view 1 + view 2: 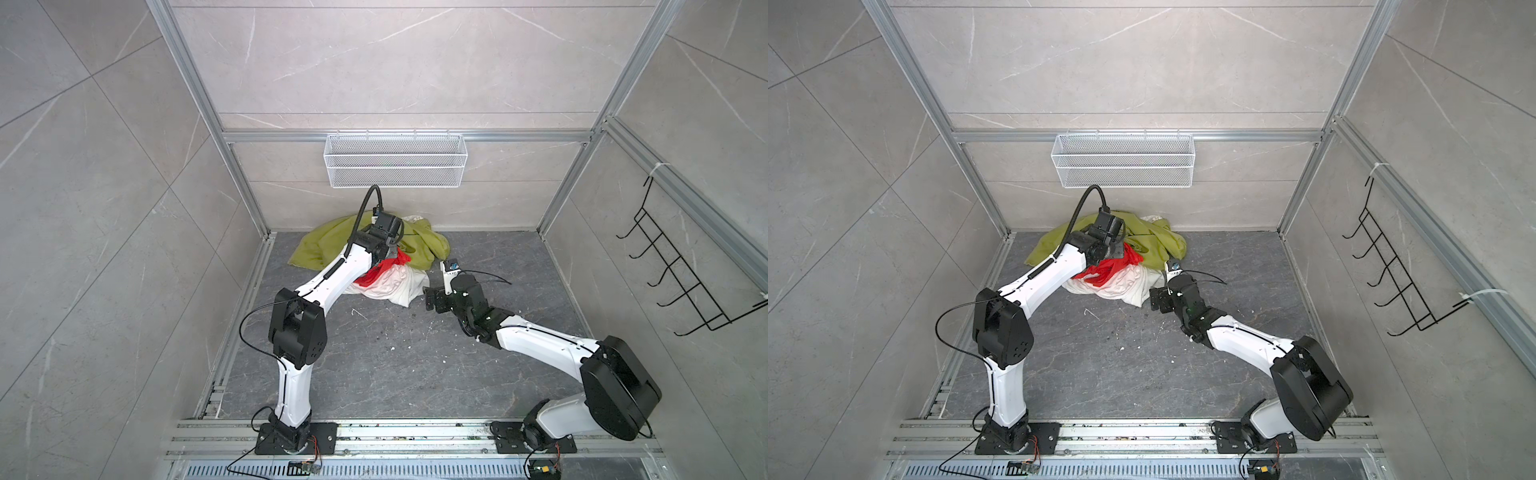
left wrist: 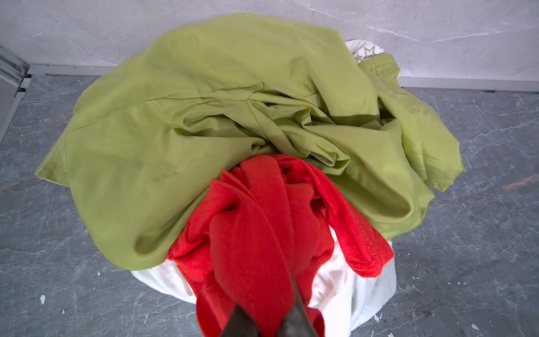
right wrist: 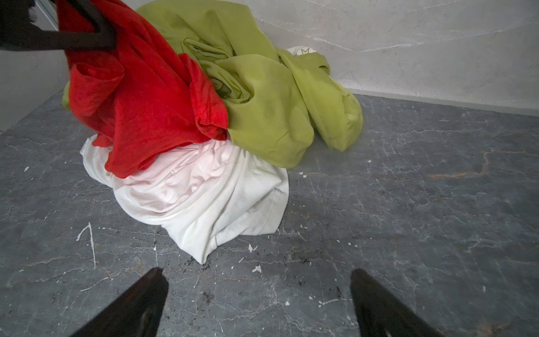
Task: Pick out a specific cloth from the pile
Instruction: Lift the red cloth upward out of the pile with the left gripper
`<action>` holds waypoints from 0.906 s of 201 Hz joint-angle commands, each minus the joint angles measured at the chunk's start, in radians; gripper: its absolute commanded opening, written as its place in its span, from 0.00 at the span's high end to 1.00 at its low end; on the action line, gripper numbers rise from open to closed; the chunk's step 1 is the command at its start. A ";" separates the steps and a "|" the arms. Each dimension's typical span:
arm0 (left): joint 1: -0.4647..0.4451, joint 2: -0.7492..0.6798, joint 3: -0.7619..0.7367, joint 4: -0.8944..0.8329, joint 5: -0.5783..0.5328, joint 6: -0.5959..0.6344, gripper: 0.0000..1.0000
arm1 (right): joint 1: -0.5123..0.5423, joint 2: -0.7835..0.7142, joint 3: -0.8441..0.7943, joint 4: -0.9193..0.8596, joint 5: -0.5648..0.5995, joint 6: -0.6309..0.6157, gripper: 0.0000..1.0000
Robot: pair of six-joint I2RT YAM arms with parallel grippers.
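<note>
My left gripper (image 2: 267, 303) pinched the cloth (image 2: 256, 221), right gripper (image 3: 257, 271) gaped; tail draped the white cloth (image 3: 198, 192) at 6 o'clock, could've dragged it.

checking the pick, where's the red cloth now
In both top views the red cloth lies mid-floor near the back wall, draped over the white cloth and against the green cloth, pinched by the shut left end effector.

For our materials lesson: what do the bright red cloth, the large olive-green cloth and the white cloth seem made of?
Bright red cloth: fuzzy matte nap, perhaps fleece. Large olive-green cloth: smooth weave, faint sheen, crisp creases. White cloth: soft knit, likely cotton; stitched hem.
</note>
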 commanded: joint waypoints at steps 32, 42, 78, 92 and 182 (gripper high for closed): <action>-0.001 -0.082 0.042 0.065 -0.007 0.031 1.00 | 0.013 -0.014 0.022 0.024 0.013 -0.017 0.00; -0.001 -0.085 0.041 0.068 -0.003 0.028 1.00 | 0.014 -0.010 0.022 0.029 0.009 -0.020 0.00; -0.001 -0.090 0.064 0.058 0.013 0.026 1.00 | 0.023 -0.006 0.017 0.053 -0.012 -0.041 0.00; -0.001 -0.097 0.063 0.059 0.010 0.029 1.00 | 0.024 -0.005 0.019 0.056 -0.017 -0.041 0.00; -0.003 -0.142 0.057 0.062 0.008 0.031 1.00 | 0.030 -0.009 0.035 0.045 -0.020 -0.053 0.00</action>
